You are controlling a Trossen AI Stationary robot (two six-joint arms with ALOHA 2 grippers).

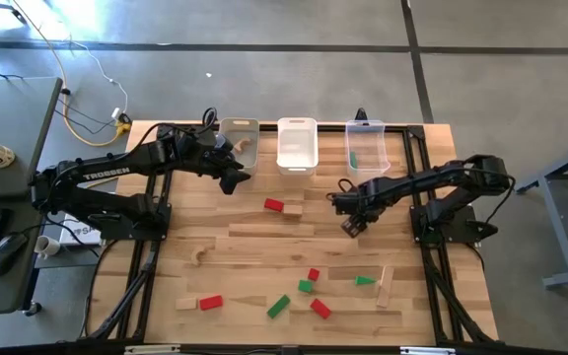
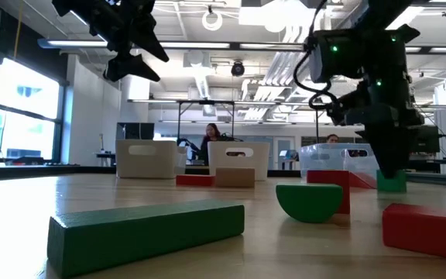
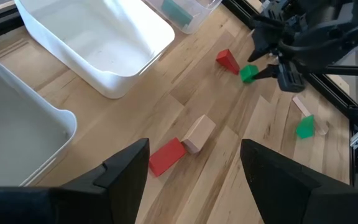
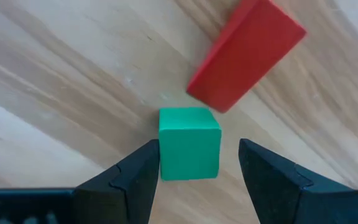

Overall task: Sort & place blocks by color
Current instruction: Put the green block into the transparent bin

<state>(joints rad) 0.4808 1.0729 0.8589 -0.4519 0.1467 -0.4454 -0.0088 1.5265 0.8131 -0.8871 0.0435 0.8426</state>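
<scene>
Directly between right end effector [image 4: 194, 171] fingers: green block [image 4: 189, 143].

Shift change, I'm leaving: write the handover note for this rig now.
Left pincer open, by the left bin, holding nothing.
Right pincer open, above mid-table, green cube lined up between its fingers, ungripped.
Done: one plain wood piece in left bin, one green block in right bin; middle bin empty.
Left: the other red, green and plain blocks loose on the table.

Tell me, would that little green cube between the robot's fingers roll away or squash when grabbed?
The small green wooden cube probably won't roll: its faces look flat and it sits square on the table. It looks solid, so likely stiff. Its smooth paint might slip slightly between the right gripper's open fingers.
</scene>
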